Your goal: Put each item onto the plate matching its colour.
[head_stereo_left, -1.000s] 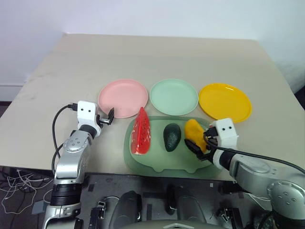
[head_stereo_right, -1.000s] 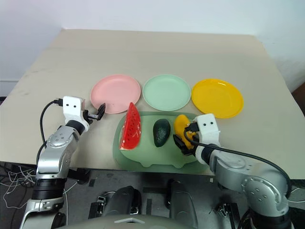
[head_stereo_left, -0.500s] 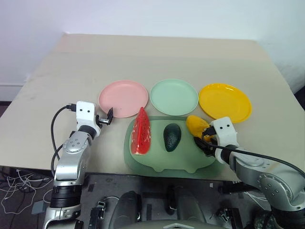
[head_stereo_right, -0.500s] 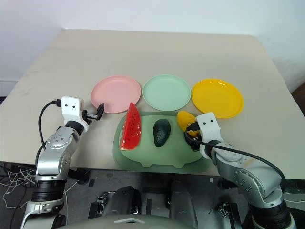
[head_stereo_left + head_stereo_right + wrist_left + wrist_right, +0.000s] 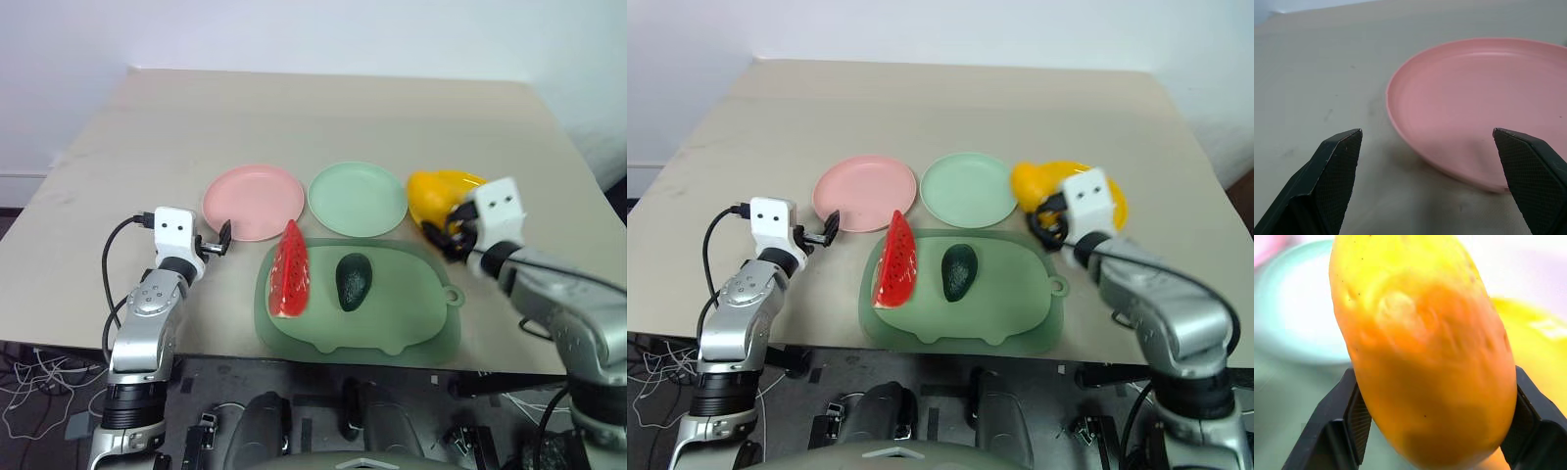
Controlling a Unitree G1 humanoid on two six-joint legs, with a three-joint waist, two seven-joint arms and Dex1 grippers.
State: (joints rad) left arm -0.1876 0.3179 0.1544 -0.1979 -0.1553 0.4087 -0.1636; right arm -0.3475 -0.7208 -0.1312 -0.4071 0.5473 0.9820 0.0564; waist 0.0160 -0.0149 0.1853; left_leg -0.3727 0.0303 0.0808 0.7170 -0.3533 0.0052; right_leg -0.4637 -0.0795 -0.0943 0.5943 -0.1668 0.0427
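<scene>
Beige laminate covers the bench (image 5: pixel 323 117), and on it, largest first, lies the pale green tray (image 5: pixel 392 323) at the near edge, with three round plates in a row just beyond it: the pink plate (image 5: pixel 253 201) at left, the mint plate (image 5: pixel 358 198) in the middle, the yellow plate (image 5: pixel 495 245) at right. On the tray the red watermelon wedge (image 5: pixel 290 270) lies at the left with its long axis running near to far, and the dark avocado (image 5: pixel 354 279) sits just right of it, also lengthwise near to far. The mango (image 5: pixel 436 193) is off the tray, pinched across its middle by the right claw (image 5: pixel 449 227), and hangs over the near-left rim of the yellow plate, so the plate's centre lies to the right and slightly beyond it; a short carry that way looks like what the drop calls for. The left claw (image 5: pixel 221 241), fingers spread wide and empty, hovers beside the near-left edge of the pink plate, nearer the watermelon than the right arm is.
</scene>
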